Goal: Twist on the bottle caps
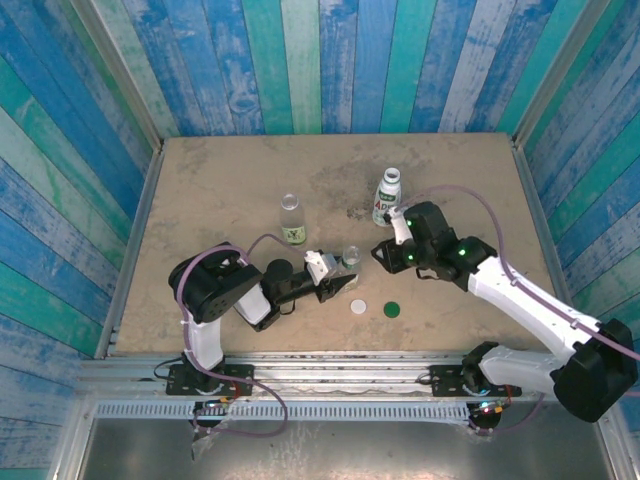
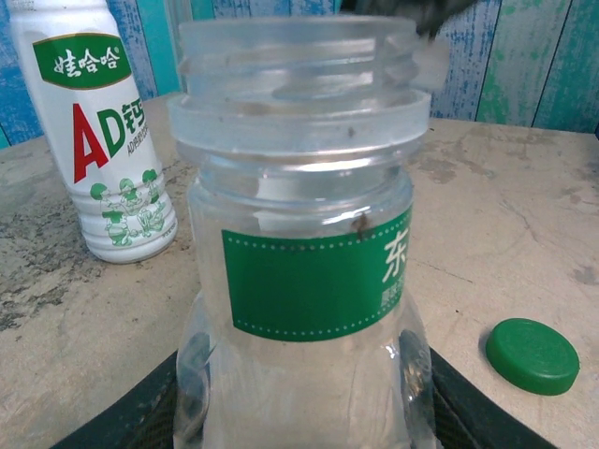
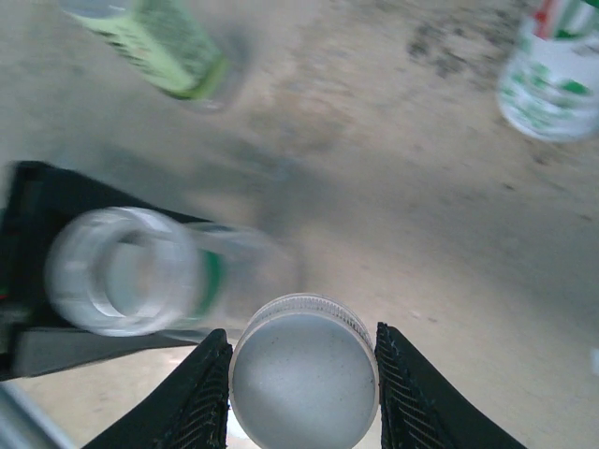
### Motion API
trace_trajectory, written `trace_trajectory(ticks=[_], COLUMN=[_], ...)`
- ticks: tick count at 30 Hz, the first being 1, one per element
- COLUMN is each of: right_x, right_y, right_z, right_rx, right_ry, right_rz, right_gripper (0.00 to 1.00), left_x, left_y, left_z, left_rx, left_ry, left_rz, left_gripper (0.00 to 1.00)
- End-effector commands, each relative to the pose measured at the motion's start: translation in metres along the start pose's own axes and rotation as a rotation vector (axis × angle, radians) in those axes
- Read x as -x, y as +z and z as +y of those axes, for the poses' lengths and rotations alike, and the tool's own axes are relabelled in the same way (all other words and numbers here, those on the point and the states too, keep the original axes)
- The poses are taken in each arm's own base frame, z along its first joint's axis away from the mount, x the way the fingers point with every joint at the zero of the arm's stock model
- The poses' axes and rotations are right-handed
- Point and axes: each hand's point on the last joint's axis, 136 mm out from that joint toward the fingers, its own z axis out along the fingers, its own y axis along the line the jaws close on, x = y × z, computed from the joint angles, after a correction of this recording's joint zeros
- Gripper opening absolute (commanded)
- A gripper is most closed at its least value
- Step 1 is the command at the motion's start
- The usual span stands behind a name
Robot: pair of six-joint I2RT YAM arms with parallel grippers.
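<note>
Within right pincer [image 3: 301, 398], white cap [image 3: 304, 369]

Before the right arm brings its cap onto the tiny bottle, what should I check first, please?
1. Left gripper clamps the tiny clear bottle: ok.
2. Bottle neck uncapped and upright: ok.
3. Right gripper holds a white cap between its fingers: ok.
4. Cap centred above the neck: not ok; in the right wrist view it sits beside the mouth.
5. Cap's open side facing down: cannot tell.
</note>
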Motion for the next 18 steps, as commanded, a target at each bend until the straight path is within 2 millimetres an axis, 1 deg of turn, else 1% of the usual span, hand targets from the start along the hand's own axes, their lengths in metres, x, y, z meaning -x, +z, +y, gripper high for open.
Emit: trace_trajectory(ticks=[1, 5, 7, 13, 18], right_x=[0.006, 0.012, 0.012, 0.008, 0.003], right_y=[-0.006, 0.000, 0.005, 0.018, 0.023], right_z=[0.029, 0.045, 0.048, 0.048, 0.049], right_rx=[0.102, 0.109, 0.106, 0.078, 0.082], right_ry=[-0.045, -0.111, -0.133, -0.163, -0.182], right_rz=[0.030, 0.057, 0.072, 0.116, 0.144], right_gripper=[0.39, 0.40, 0.40, 0.39, 0.39], left_x=[-0.019, -0.020, -0.019, -0.023, -0.023], left_y=[0.000, 0.000, 0.000, 0.001, 0.001], left_z=[-0.006, -0.008, -0.008, -0.011, -0.011], left_rx=[-0.031, -0.038, -0.041, -0.063, -0.063], left_ry=[-0.009, -0.005, -0.002, 0.002, 0.002], left_rz=[0.070, 0.073, 0.072, 0.087, 0.087], left_gripper=[0.00, 0.00, 0.01, 0.02, 0.02])
